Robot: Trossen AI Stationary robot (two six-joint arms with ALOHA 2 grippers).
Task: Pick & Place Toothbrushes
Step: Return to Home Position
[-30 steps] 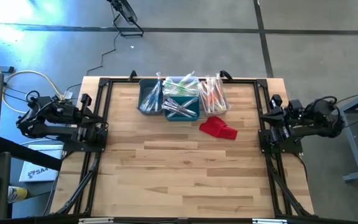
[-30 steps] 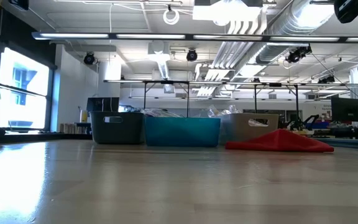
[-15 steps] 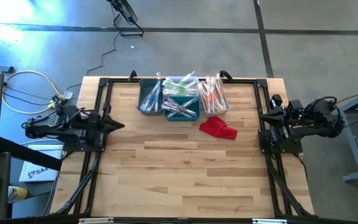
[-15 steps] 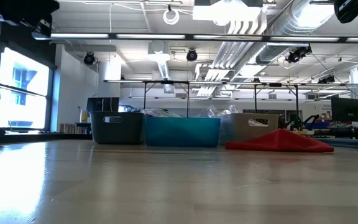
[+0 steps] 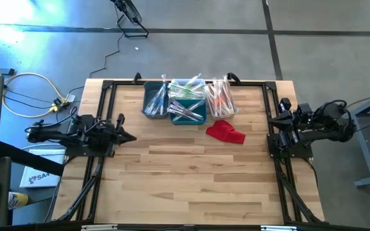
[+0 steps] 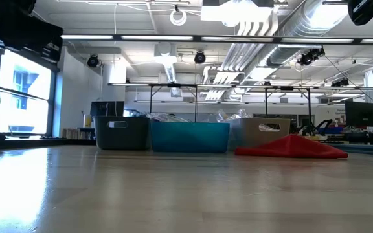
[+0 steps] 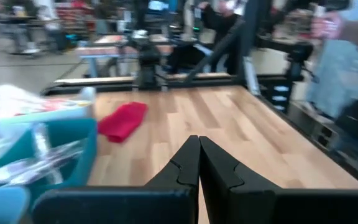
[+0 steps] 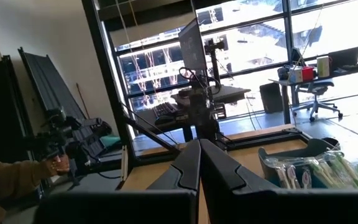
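Far table (image 5: pixel 185 179) edge: clear-wrapped green, orange toothbrushes (image 5: pixel 188 93) in 4 bins (image 5: pixel 146 96); left hand (image 7: pixel 199 140), right hand (image 8: pixel 199 144) fingers together.

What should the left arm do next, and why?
Probably move the left gripper further in over the table. It is shut, empty and jutting over the wood, while the right gripper sits tucked at the right edge. All visible toothbrushes lie in the bins; only the red cloth is loose.
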